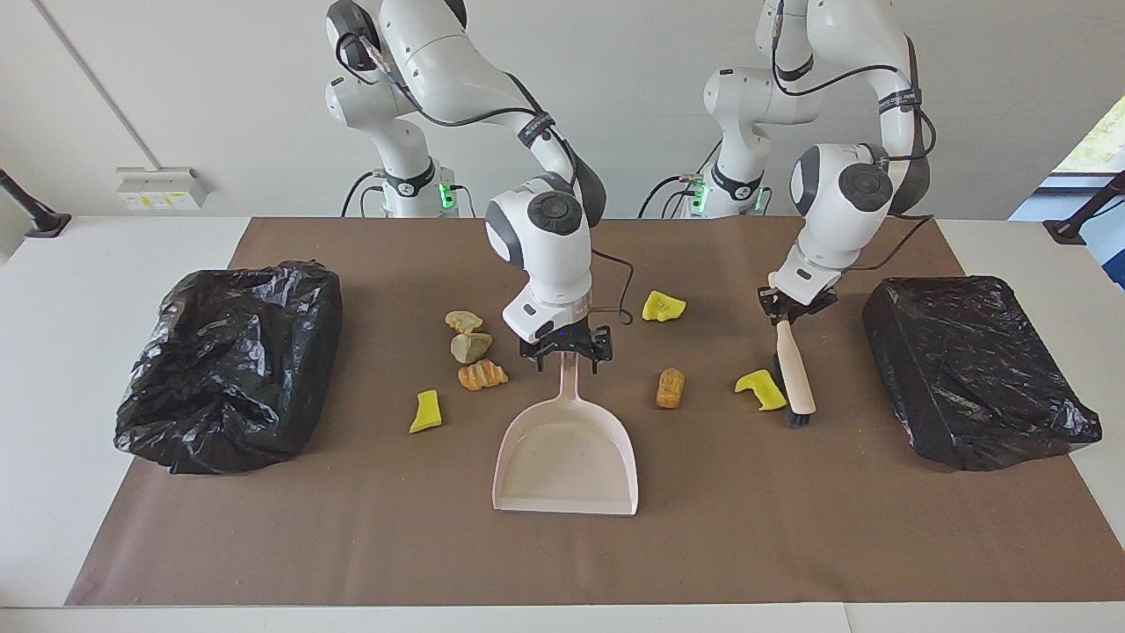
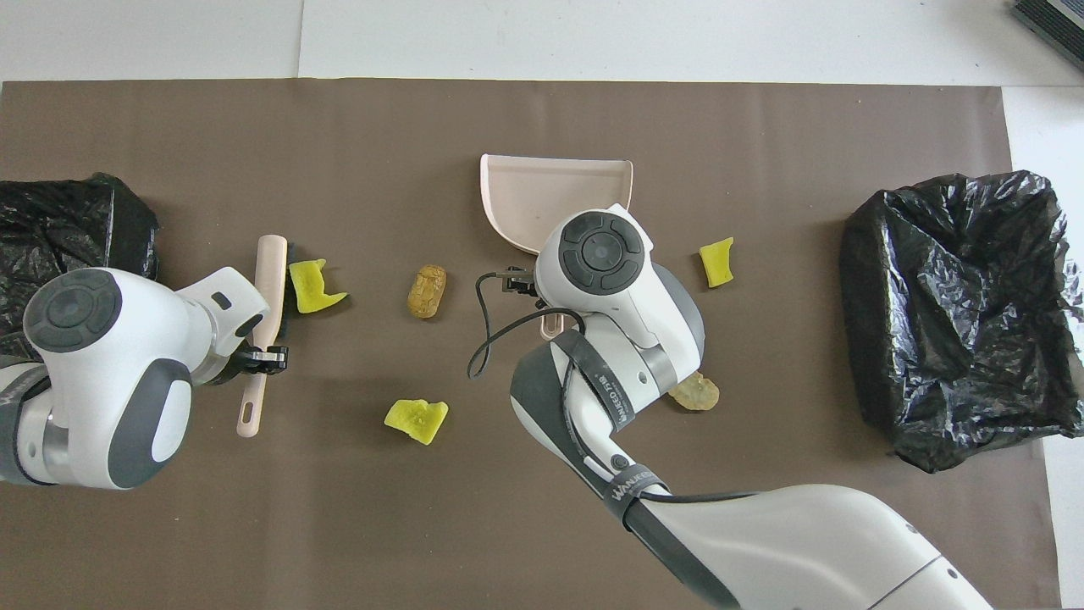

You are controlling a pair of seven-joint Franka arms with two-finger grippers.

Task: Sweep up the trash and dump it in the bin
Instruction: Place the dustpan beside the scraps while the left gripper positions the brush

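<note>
Your left gripper (image 1: 785,308) was clamped on the brush (image 1: 795,374), partway along its pale handle, with the handle's tip poking out above the fingers. The wrist was pitched down and canted toward the middle of the table, the elbow carried high. The brush sloped away from the fingers, its bristle end low at the brown mat (image 1: 562,563); I could not tell whether it made contact. Just beside the bristles, touching or nearly so, lay one yellow lump (image 1: 760,389) of the trash. Farther from those fingers, toward the middle, lay an orange-brown lump (image 1: 670,388) and a second yellow lump (image 1: 663,306). Near the gripper, toward the left arm's end of the table, sat a black-bagged bin (image 1: 976,369).

Your right gripper (image 1: 567,356) pointed straight down, its arm stretched in to the middle of the table. The fingers stood wide apart, with the end of the dustpan (image 1: 567,457) handle between them; I saw no grip. The pan lay flat on the mat, mouth away from the robots. Close to these fingers, toward the right arm's end, lay a tan lump (image 1: 463,320), a greenish lump (image 1: 471,347) and an orange lump (image 1: 482,375). A third yellow lump (image 1: 426,411) lay farther out. Well apart sat the second bin (image 1: 228,365).
</note>
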